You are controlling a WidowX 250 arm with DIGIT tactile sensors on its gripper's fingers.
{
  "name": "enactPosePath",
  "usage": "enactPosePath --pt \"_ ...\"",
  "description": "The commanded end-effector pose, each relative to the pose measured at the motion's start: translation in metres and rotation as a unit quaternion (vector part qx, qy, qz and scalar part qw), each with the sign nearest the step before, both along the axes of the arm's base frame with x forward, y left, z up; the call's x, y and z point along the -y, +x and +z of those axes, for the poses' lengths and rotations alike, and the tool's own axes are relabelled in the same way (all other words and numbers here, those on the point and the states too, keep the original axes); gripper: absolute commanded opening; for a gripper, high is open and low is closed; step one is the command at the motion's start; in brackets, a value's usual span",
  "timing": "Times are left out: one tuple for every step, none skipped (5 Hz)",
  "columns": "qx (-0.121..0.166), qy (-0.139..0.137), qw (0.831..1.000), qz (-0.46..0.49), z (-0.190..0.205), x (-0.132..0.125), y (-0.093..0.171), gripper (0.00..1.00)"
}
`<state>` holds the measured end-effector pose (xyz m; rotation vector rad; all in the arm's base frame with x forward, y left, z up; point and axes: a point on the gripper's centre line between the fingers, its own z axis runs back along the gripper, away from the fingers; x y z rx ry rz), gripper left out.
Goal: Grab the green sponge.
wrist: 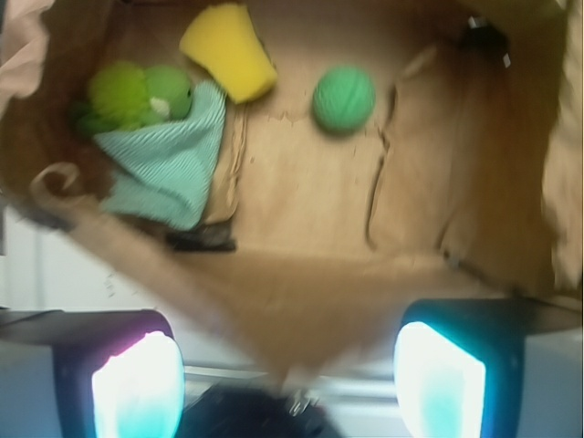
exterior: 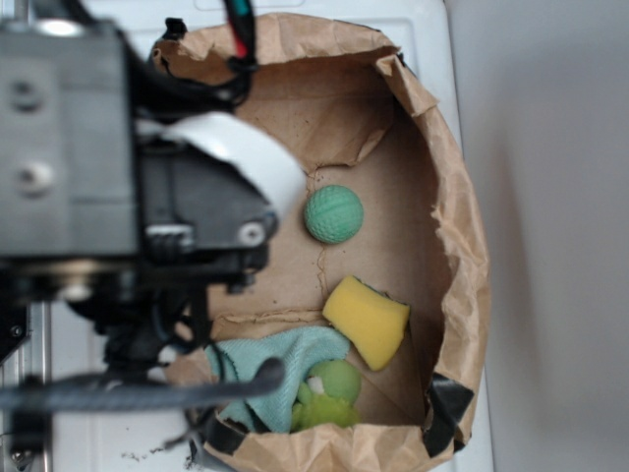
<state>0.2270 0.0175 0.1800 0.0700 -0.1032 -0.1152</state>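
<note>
One green sponge (exterior: 333,214): round, ribbed surface; lies alone mid-floor of the paper bag (exterior: 462,246), near the yellow sponge (exterior: 366,321) but apart from it.
Gripper (wrist: 287,383): fingers (wrist: 137,388) spread wide, holding nothing; over the bag's edge, well apart from the green sponge.
Arm (exterior: 147,197): above the bag's left edge.

I count four things inside one brown paper bag (exterior: 462,246) — one green ball (exterior: 333,214), one yellow sponge (exterior: 366,321), one teal cloth (exterior: 280,359) — and one green plush toy (exterior: 329,393).
</note>
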Motion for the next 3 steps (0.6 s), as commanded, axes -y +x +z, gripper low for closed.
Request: enactPosePath --pt "0.051 -0.012 0.997 -0.055 -0.010 0.000 0.037 1.00" --pt "0.034 -0.026 0.996 -0.072 -0.037 0.002 0.077 1.00" --pt "0.037 -0.033 0.996 -0.076 -0.046 0.006 0.103 1.00"
